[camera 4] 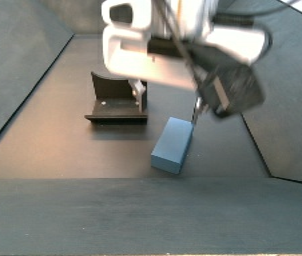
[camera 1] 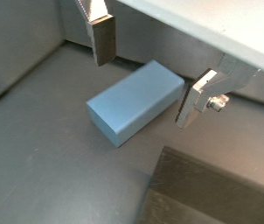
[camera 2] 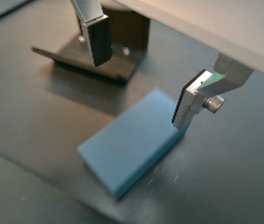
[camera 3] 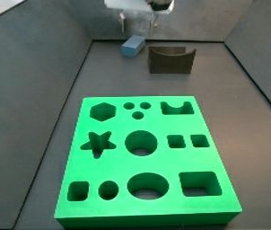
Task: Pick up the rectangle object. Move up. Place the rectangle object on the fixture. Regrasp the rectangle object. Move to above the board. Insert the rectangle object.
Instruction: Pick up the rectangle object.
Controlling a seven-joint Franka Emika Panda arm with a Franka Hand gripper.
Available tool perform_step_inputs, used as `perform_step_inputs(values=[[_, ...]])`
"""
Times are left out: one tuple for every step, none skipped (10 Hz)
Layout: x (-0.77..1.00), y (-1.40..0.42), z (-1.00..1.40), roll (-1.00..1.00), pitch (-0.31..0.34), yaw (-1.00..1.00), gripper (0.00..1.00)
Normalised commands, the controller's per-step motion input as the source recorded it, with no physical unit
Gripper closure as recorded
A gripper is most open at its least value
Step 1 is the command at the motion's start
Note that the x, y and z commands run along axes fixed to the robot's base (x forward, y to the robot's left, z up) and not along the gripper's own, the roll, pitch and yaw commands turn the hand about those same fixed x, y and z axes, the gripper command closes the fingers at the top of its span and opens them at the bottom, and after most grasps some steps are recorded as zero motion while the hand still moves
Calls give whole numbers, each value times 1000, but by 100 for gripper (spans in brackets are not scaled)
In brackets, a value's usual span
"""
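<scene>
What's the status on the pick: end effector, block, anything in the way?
End effector open, above the rectangle object, fingers straddling it, no contact visible. Block flat on floor, beside the fixture. Board empty. Nothing in the way.

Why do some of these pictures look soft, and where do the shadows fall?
In a side view the white gripper sits close to the lens and looks blurred, while the small light blue-grey rectangular block stays sharper. In a wrist view the dark L-shaped fixture casts a soft shadow on the floor. Lighting on the bright green board is even, without glare.
</scene>
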Motion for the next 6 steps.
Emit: perform_step_inputs(values=[[0,369,-991,0,-47,-617,0],[0,289,-1000,31,0,-394,0],[-31,160,-1000,91,0,-66,0],[0,0,-1000,56,-11,0,0],[117,0,-994,-24,-114,0,0],[0,0,0,0,4,0,0]])
